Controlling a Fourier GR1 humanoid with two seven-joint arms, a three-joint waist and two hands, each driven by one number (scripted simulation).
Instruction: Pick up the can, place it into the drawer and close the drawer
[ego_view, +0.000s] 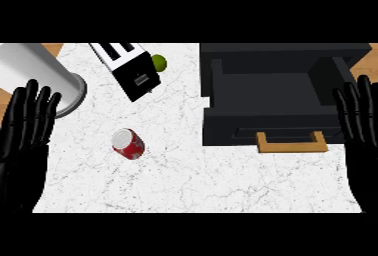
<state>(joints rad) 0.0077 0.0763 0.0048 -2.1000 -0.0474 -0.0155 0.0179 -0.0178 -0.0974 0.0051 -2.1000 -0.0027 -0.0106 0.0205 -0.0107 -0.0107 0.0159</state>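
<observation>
Red can standing on marble counter, left of open dark drawer; both hands flat at edges.

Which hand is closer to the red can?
The left hand, at the view's left edge, is closer to the red can. The right hand is far across the counter, at the view's right edge.

A white marble counter fills the floor of the view. At eleven o'clock stands a toaster, a green fruit just beside it; a silvery cylinder at ten.
</observation>
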